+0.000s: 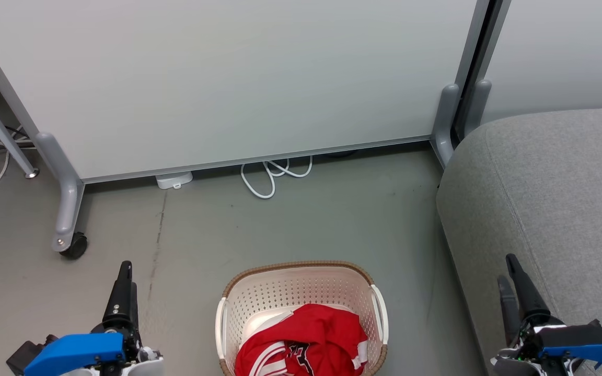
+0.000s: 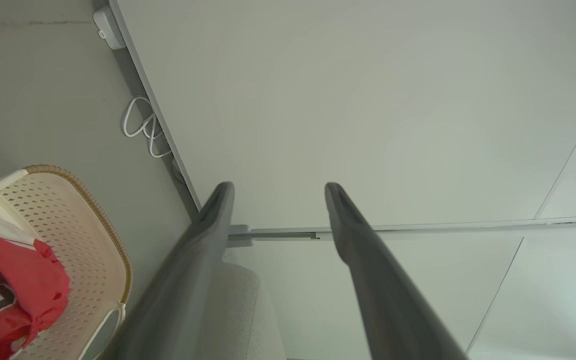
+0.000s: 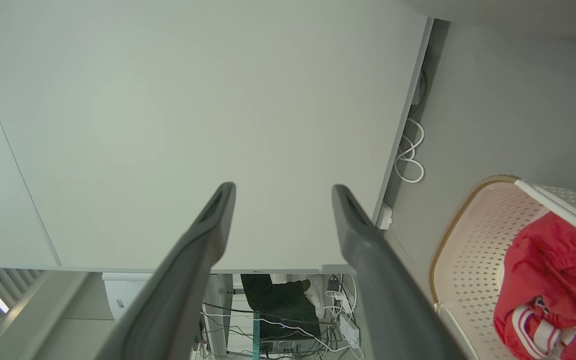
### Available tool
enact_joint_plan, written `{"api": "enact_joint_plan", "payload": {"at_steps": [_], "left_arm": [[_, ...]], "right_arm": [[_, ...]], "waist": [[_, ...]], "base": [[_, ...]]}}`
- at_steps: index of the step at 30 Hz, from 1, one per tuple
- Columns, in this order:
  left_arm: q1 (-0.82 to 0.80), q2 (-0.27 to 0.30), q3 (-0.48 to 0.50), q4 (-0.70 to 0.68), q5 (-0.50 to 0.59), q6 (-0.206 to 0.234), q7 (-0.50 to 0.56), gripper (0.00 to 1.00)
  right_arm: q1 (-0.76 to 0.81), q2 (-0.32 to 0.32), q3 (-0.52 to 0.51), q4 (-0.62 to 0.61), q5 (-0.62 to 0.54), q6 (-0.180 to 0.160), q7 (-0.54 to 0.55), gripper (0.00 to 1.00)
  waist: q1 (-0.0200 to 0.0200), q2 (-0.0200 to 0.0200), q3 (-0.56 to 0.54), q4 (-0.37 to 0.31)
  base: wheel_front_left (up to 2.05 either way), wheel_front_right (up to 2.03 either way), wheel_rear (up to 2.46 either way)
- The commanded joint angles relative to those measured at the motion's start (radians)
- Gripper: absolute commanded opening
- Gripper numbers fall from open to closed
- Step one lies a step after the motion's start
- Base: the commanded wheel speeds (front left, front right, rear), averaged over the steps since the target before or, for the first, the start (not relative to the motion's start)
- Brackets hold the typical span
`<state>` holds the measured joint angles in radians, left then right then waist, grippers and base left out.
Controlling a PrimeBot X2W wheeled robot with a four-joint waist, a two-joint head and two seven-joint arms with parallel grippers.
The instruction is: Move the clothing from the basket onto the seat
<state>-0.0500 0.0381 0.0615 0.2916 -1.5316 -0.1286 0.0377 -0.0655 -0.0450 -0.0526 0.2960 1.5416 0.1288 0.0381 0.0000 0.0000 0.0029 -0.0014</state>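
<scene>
Red clothing (image 1: 306,342) with white stripes and dark lettering lies bunched in the cream perforated basket (image 1: 301,284) on the floor at the bottom centre. The clothing (image 2: 3,295) and the basket (image 2: 93,240) show at the left wrist view's left edge, and the clothing (image 3: 553,280) in the basket (image 3: 468,260) at the right wrist view's right edge. The grey seat (image 1: 552,193) stands to the basket's right. My left gripper (image 1: 123,277) is open left of the basket, with nothing in it (image 2: 278,195). My right gripper (image 1: 510,274) is open in front of the seat's edge, holding nothing (image 3: 283,195).
A pale wheeled partition panel (image 1: 228,78) stands behind the basket, its caster (image 1: 73,245) at the left. A white cable loop (image 1: 275,175) and a white power block (image 1: 174,180) lie at its foot. Bare grey floor (image 1: 290,224) lies between panel and basket.
</scene>
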Motion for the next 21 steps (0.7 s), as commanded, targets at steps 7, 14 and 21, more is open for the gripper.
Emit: {"api": "enact_joint_plan", "payload": {"at_steps": [7,14,21], "left_arm": [[-0.038,0.008,-0.019,-0.015,0.116,-0.001,-0.035,1.00],[-0.039,0.009,-0.032,-0.020,0.267,-0.001,-0.063,1.00],[-0.031,0.017,-0.059,-0.018,0.484,0.001,-0.089,1.00]], "right_arm": [[-0.037,-0.004,0.019,-0.001,-0.118,0.001,-0.035,1.00],[-0.043,-0.007,0.035,0.018,-0.315,0.001,-0.063,1.00],[-0.051,-0.005,0.037,0.024,-0.516,0.001,-0.089,1.00]], "waist": [[0.0000,0.0000,0.000,0.000],[0.0000,0.0000,-0.002,-0.001],[0.0000,0.0000,-0.003,-0.002]], "base": [[0.00,0.00,0.00],[0.00,0.00,0.00],[0.00,0.00,0.00]]}}
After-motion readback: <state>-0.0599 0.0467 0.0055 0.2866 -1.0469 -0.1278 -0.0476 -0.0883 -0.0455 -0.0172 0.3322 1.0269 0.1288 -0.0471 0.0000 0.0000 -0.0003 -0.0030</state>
